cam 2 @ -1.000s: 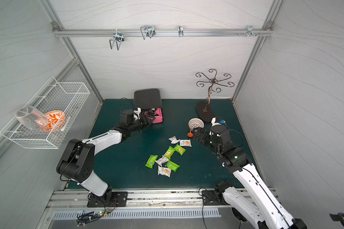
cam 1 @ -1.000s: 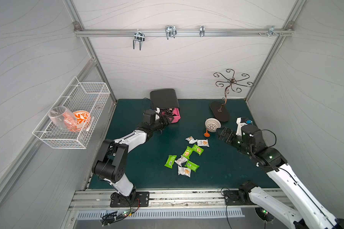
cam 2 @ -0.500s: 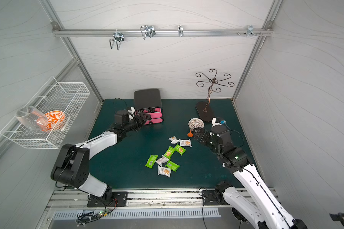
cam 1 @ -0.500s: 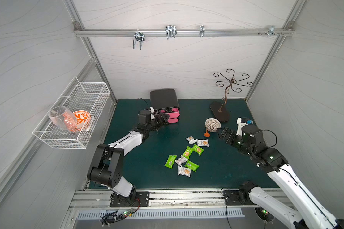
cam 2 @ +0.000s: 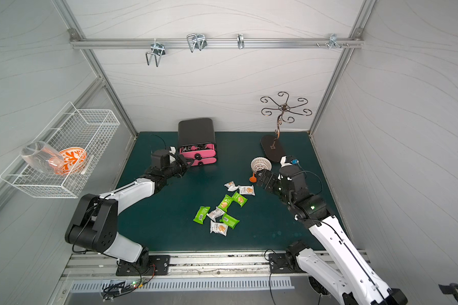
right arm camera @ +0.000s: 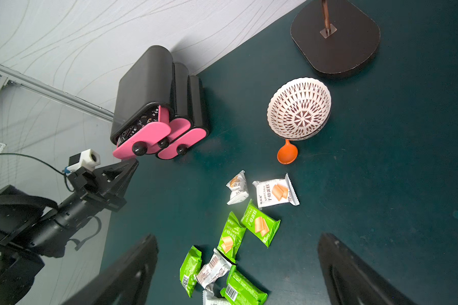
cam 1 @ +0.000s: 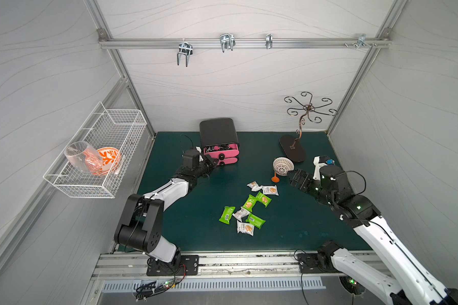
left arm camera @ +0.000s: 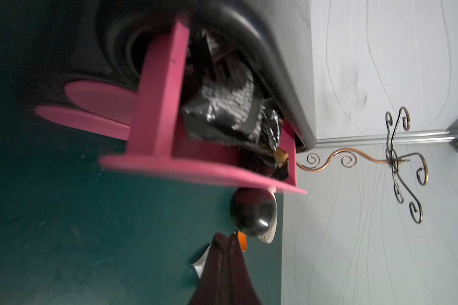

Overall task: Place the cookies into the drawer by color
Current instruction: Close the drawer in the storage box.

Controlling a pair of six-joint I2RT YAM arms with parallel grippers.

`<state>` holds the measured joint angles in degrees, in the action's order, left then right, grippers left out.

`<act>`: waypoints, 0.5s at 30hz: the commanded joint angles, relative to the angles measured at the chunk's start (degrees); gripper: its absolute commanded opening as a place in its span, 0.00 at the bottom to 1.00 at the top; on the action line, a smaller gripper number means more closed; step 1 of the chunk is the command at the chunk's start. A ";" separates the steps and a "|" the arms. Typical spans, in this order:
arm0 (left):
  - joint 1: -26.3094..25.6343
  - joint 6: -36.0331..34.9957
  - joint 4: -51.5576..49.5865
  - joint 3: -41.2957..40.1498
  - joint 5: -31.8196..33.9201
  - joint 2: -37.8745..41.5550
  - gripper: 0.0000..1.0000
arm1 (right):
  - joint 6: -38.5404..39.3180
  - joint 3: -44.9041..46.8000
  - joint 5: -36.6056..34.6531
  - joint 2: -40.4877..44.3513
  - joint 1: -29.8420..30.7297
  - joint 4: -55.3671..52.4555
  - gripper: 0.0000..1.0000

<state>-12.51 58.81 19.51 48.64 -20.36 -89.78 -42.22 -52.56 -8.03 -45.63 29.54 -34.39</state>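
Several green and white cookies [cam 1: 250, 202] [cam 2: 225, 202] lie loose in a cluster mid-mat; the right wrist view shows them too [right arm camera: 261, 224]. A black drawer unit [cam 1: 218, 132] with pink fronts stands at the back. Its top drawer [left arm camera: 154, 105] is pulled out, with black packets [left arm camera: 222, 111] inside. My left gripper [cam 1: 214, 165] [left arm camera: 226, 237] is shut with nothing between its fingers, its tip just short of the top drawer's black knob [left arm camera: 253, 214]. My right gripper [cam 1: 294, 177] [right arm camera: 237, 237] hangs open to the right of the cluster, above the mat.
A patterned bowl [cam 1: 283, 165] and an orange spoon [cam 1: 275, 179] sit between my right gripper and the back. A dark stand base [cam 1: 292, 148] with a curled metal tree is at the back right. A wire basket [cam 1: 98, 153] hangs on the left wall.
My left gripper has drawn back a little from the open top drawer and its jaws have closed. The right arm and the packets on the mat have not moved.
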 commanded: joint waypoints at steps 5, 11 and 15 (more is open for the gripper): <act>0.64 9.66 15.73 4.36 0.87 -5.87 0.00 | 0.11 -0.95 -1.65 2.71 -0.27 -0.37 0.99; 1.15 12.07 17.93 4.88 2.99 -7.56 0.00 | 0.30 -1.37 -1.91 2.32 -0.29 -0.15 0.99; 1.52 14.71 20.59 6.14 3.13 -9.87 0.00 | -0.46 -0.71 -1.16 2.31 -0.27 0.38 0.99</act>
<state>-11.60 70.87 33.47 51.64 -18.11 -97.89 -42.24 -52.56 -8.95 -43.40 29.54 -34.48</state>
